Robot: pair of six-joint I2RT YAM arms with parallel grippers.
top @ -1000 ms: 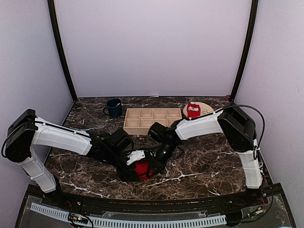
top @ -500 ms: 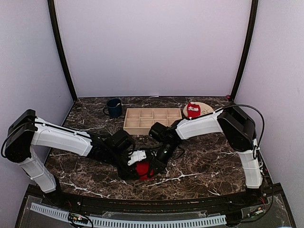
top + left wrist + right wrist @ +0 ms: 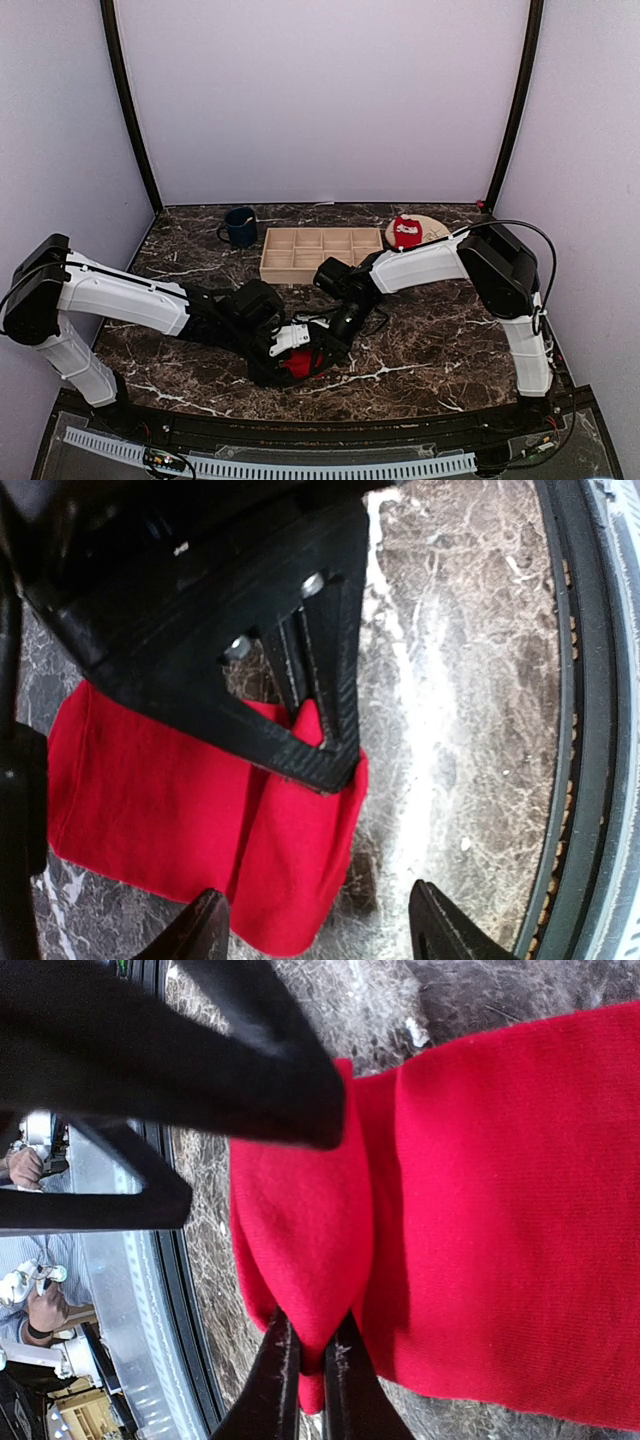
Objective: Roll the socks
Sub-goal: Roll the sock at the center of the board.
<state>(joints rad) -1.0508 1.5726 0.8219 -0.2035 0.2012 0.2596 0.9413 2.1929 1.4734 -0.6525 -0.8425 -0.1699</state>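
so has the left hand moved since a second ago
yes, the left hand has edged slightly down the view, farther from the wooden tray

A red sock (image 3: 150, 800) lies on the marbled table (image 3: 450, 680). The right hand (image 3: 312, 735) pinches a raised fold. The left hand (image 3: 320, 935) is spread wide, one fingertip by the sock's edge, the other over bare table.

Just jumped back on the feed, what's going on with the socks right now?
Both arms are working on one red sock, which lies on the marble table near the front edge. The right gripper is shut on a fold of its fabric. The left gripper stands open over the sock's edge and grips nothing. The second sock lies on the round plate at the back right.
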